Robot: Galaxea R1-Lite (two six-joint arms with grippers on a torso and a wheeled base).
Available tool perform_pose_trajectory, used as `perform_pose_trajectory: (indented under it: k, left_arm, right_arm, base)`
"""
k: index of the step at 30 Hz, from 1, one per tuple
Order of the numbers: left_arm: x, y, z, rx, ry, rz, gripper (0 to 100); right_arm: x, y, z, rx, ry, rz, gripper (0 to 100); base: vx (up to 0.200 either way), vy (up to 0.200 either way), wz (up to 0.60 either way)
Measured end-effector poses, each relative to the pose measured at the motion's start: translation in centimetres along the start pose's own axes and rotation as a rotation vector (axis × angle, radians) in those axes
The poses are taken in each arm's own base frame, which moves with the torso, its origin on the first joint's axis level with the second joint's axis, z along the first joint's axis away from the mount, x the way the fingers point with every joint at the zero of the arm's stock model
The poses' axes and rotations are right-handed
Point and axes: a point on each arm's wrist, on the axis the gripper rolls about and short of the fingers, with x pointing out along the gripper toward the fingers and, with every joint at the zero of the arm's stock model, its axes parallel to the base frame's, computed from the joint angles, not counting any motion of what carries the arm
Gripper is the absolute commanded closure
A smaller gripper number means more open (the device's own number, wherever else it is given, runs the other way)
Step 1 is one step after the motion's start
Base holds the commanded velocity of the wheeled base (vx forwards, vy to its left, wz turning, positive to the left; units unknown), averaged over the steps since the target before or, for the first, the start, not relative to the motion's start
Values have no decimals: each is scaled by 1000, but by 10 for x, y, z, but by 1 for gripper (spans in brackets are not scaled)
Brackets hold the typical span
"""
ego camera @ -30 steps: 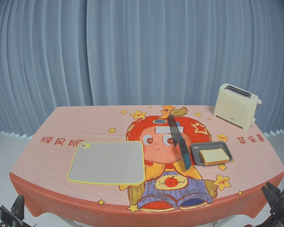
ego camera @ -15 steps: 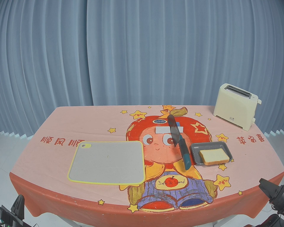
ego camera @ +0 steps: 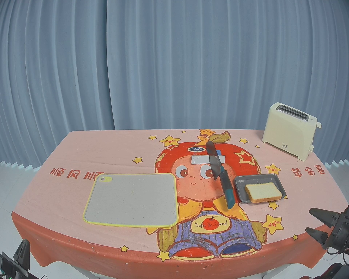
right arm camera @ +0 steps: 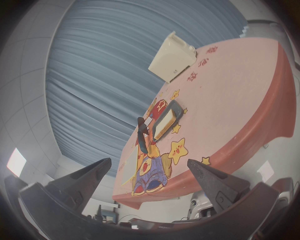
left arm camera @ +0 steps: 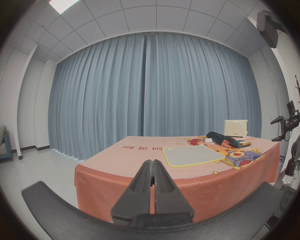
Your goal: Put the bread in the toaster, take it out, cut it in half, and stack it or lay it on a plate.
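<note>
The right gripper (ego camera: 309, 220), jaws wide, hangs off the table's (ego camera: 109, 152) near right edge, and the bread (ego camera: 263, 191) lies flat in the grey tray (ego camera: 256, 178) beside the knife (ego camera: 220, 172), so a low grab may catch what seems a shallow rim.

Bright, even light all round, a ceiling panel (left arm camera: 61, 3) glowing overhead, only soft faint shadows on the table (ego camera: 120, 152), the curtain (ego camera: 181, 65) folds bowing outward toward the edges, dark corners ringing both wrist views.

left gripper (left arm camera: 152, 162), right gripper (right arm camera: 148, 160): matte black, tapered wedge fingers (right arm camera: 215, 184), curved black bracket (left arm camera: 47, 206) behind each.
</note>
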Motion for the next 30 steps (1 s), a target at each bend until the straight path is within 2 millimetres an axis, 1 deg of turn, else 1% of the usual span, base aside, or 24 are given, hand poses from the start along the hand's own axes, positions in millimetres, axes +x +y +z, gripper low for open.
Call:
perform_pose_trajectory:
  k: [6,12,20,30]
  left_arm:
    - [0,0,0,0,0,0,100]
    - [0,0,0,0,0,0,100]
    - [0,0,0,0,0,0,100]
    - [0,0,0,0,0,0,100]
  right_arm:
    - [15,4,1,126,101,-15,0]
    - [30,17,6,219,197,-9,0]
    - [48,27,15,251,236,-38,0]
    - [78,36,27,271,259,-93,0]
  base:
    - [0,0,0]
    - [0,0,0]
    - [0,0,0]
    - [0,0,0]
